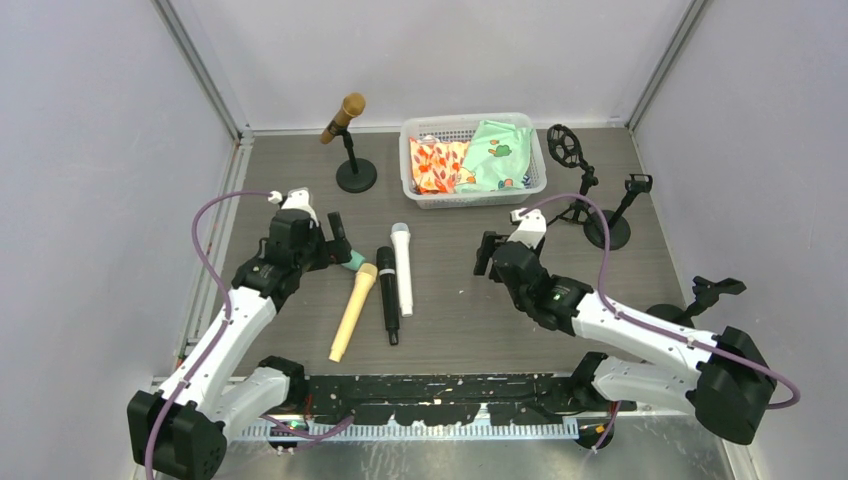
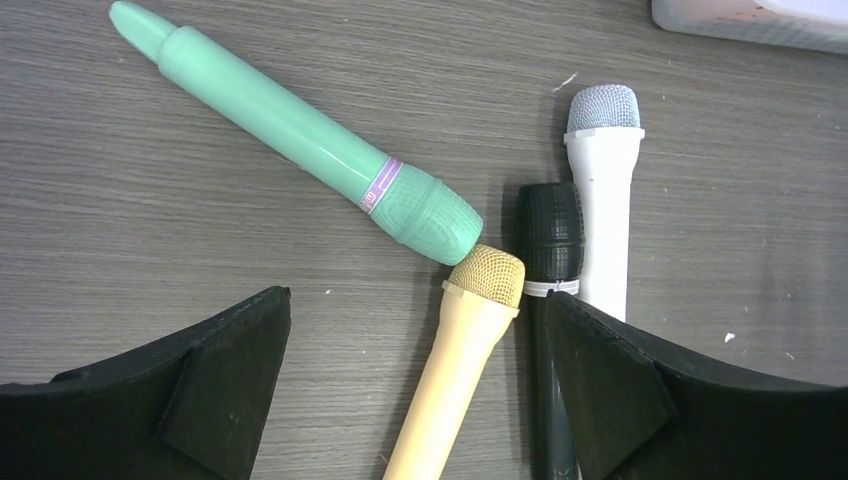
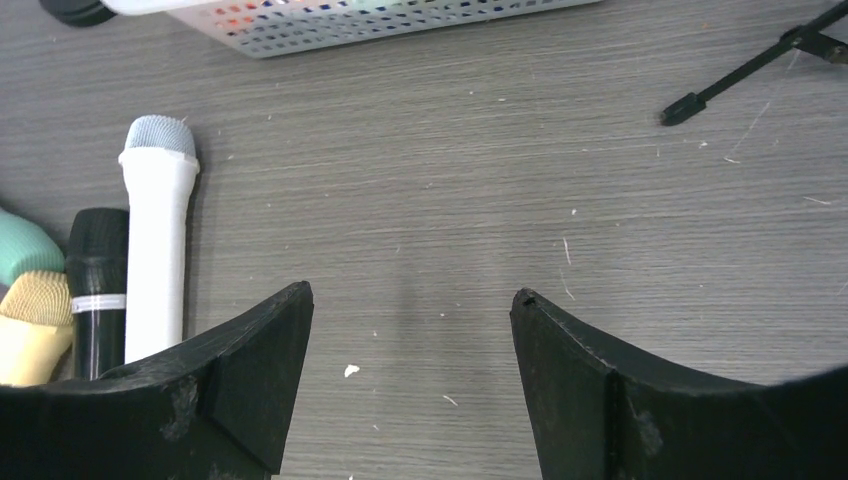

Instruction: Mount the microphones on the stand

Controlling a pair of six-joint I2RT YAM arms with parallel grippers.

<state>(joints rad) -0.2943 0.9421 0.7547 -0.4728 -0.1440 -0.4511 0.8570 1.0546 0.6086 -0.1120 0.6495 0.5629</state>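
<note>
The left pincer [image 2: 417, 298] hangs over the counter [image 2: 150, 250], jaws wide apart and empty. The pale yellow microphone [image 2: 455, 350] lies between them, its handle running back under the wrist. The mint green microphone [image 2: 300, 125] slants ahead-left. The right pincer [image 3: 410, 300] is farther off, also apart and empty, with an empty stand [image 1: 610, 225] beyond it.

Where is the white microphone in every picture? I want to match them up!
Top external: the white microphone lies near the middle, head pointing away from the arms.
Left wrist: it is right of centre, head up.
Right wrist: it is at the left, head up.
Shared landmark: the black microphone lies close along its left side in all three views.
</note>
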